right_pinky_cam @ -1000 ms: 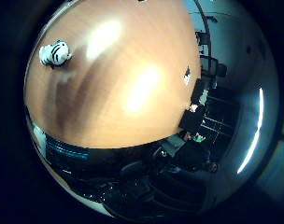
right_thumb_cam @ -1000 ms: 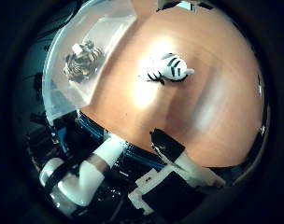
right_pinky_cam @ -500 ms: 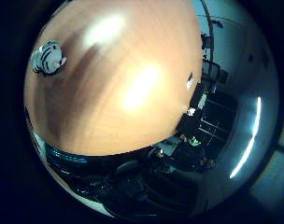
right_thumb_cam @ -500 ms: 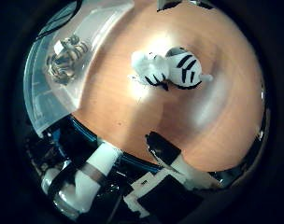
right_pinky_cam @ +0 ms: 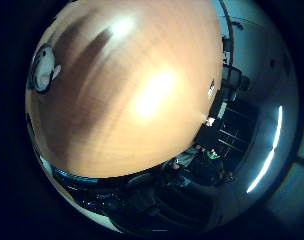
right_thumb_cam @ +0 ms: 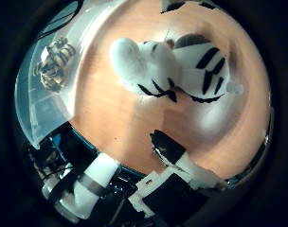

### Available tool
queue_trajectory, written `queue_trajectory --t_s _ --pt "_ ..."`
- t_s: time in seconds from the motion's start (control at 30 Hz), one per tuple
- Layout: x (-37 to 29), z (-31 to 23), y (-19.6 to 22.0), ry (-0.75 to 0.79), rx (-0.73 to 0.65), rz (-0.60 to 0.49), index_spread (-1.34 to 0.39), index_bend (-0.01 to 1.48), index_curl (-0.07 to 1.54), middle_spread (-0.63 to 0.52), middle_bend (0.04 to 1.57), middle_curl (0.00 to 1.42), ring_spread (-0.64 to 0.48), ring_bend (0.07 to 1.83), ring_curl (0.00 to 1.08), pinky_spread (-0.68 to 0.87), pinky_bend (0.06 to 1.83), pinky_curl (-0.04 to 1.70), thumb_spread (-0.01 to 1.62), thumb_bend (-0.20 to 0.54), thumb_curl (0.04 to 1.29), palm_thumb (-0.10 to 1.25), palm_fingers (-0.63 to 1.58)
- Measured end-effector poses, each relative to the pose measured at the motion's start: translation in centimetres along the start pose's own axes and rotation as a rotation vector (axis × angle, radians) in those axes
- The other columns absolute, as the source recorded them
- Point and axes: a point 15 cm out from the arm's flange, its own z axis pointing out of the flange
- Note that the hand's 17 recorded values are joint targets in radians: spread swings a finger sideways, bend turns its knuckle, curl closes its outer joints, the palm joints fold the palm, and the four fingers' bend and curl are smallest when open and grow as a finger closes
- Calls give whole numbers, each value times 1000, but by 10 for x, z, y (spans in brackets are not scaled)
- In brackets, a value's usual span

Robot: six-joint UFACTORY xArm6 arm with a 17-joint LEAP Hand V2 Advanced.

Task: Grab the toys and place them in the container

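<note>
Closer now than before, the white striped toy [right_thumb_cam: 175, 66] lies on the desk [right_pinky_cam: 142, 100] under the robot hand [right_thumb_cam: 175, 158], its fingers straight, beside the clear container [right_thumb_cam: 40, 109].

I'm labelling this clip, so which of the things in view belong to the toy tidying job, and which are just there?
Part of the job:
- white toy tiger with black stripes, lying on the wooden table
- clear container beside it
- striped toy already inside the container
- the hand, over the tiger

Just there:
- the dim room and its furniture beyond the table edge
</note>
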Motion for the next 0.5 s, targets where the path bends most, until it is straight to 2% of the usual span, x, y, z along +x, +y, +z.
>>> queue_trajectory --t_s 0.17,0.3,0.4,0.43,0.5 --pt "0 8 -8 -2 17 -1 -459 321 394 -7 174 267 174 177 202 390 187 303 1002 -14 305 675 205" --pt "8 3 -24 27 89 -3 -488 518 452 -68 188 276 160 170 182 376 170 274 961 -12 336 814 271" --pt "18 2 -27 53 113 -5 -505 802 545 -137 213 295 130 147 154 364 140 234 926 -10 354 890 358" --pt "20 2 -25 55 115 -3 -507 941 592 -181 249 310 112 136 137 358 132 213 916 -4 366 939 392" --pt "26 -2 -22 61 122 4 -479 1106 653 -255 310 338 78 150 121 354 138 186 902 -9 384 998 417"
